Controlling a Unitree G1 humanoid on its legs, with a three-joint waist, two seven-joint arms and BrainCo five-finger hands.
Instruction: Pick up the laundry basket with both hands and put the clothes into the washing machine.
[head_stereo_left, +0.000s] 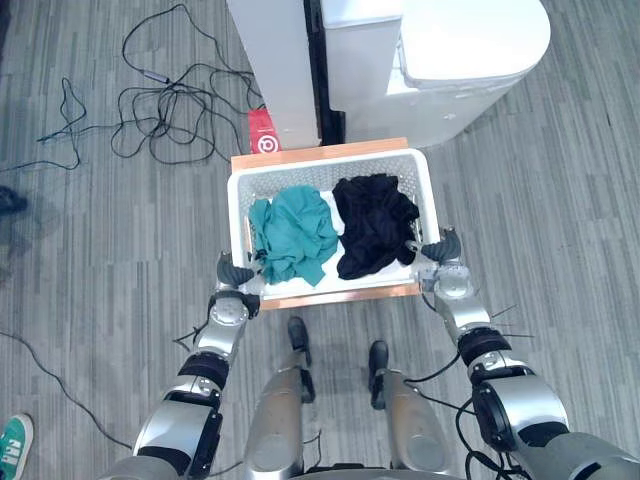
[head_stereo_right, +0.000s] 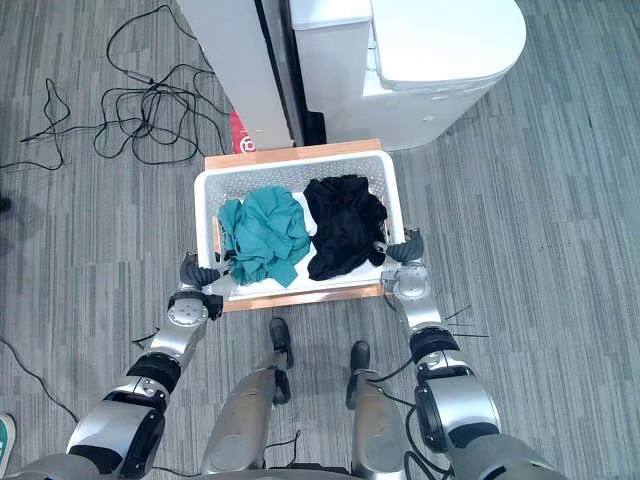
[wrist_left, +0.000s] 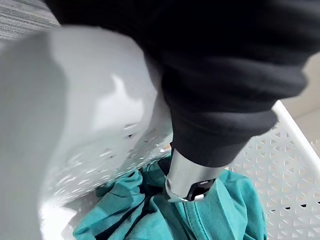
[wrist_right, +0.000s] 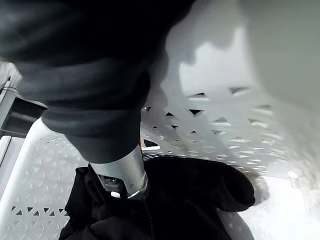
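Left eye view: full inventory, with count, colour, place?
laundry basket: one, white, on the board
teal garment: one, teal, basket's left half
black garment: one, black, basket's right half
board: one, orange, under basket
toilet: one, white, beyond the basket
upright panel: one, white, left of the toilet
red item: one, red, by the panel
cables: several, black, floor, far left
shoe: one, teal, lower left corner
left hand: one, dark-covered, basket's near left corner
right hand: one, dark-covered, basket's near right corner
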